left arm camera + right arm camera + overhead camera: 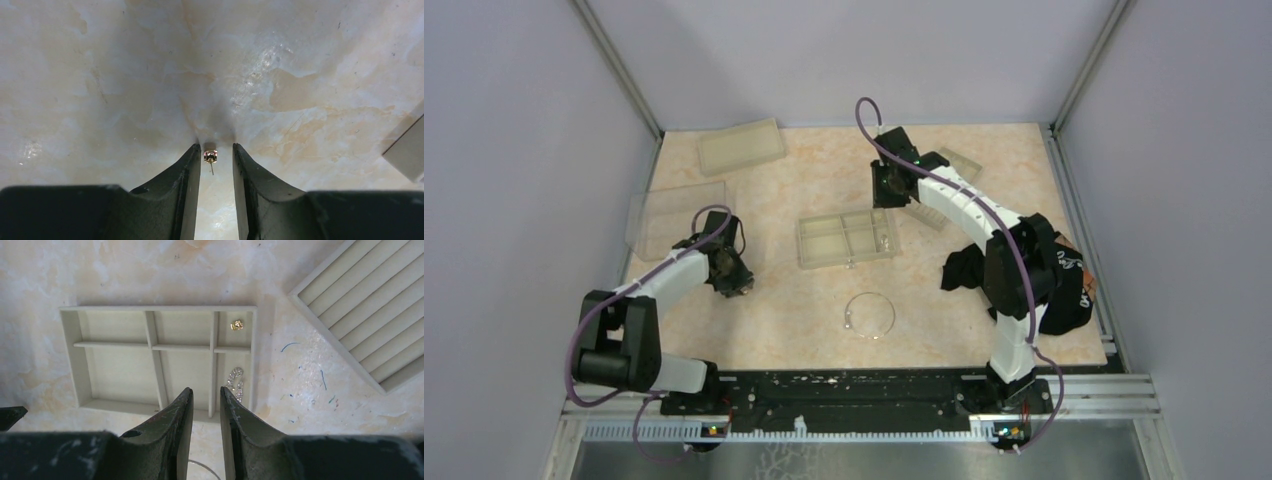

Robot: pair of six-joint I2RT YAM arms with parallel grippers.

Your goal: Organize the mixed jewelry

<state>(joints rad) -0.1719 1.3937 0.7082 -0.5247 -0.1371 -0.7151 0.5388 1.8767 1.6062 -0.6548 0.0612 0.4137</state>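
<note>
compartment tray (150, 308) holds gold bit (236, 325); silver piece (236, 381) in neighbouring cell

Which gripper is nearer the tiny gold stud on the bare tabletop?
Left. The left gripper has the stud between its fingertips; the right gripper is far off, at the compartment tray.

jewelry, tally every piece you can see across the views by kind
wire hoop: 1
stud earring: 1
small gold piece: 1
sparkly silver piece: 1
total: 4
</note>
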